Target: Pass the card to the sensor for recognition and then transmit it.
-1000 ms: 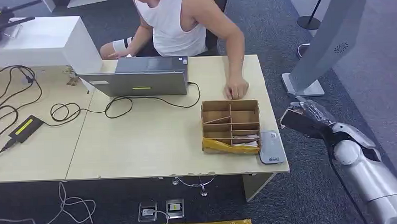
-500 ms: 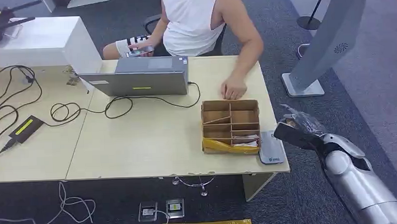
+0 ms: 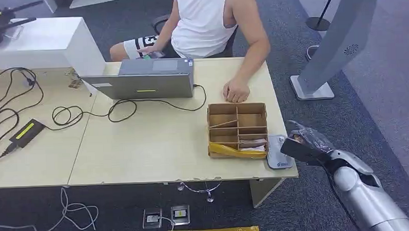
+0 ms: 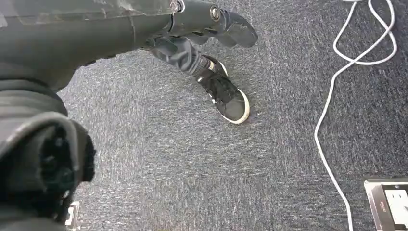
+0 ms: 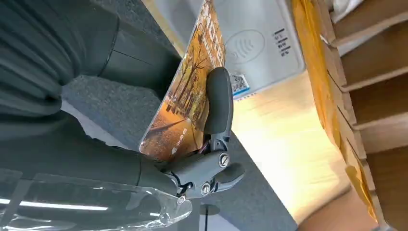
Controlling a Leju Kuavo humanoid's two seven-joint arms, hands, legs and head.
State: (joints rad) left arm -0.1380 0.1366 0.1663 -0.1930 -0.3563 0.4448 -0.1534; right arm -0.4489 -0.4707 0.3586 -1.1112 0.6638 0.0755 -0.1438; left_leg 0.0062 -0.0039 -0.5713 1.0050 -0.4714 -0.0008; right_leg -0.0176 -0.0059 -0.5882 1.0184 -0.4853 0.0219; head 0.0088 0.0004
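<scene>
Now card (image 5: 185, 103) beside sensor (image 5: 255, 45)

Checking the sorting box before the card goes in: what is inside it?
The cardboard divider box shows mostly bare compartments; some pale papers or cards lie in the nearest right one. The yellow tape along its front wall hides what lies lower there.

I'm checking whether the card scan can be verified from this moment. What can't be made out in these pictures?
- Gap between card and sensor: right wrist view is side-on, head view too small.
- Card's sensor-facing side: turned away.
- Right robot hand fingers behind the card: hidden by it.
- Papers in the cardboard box: too small in the head view.
- Sensor's state: no light or display legible.
</scene>
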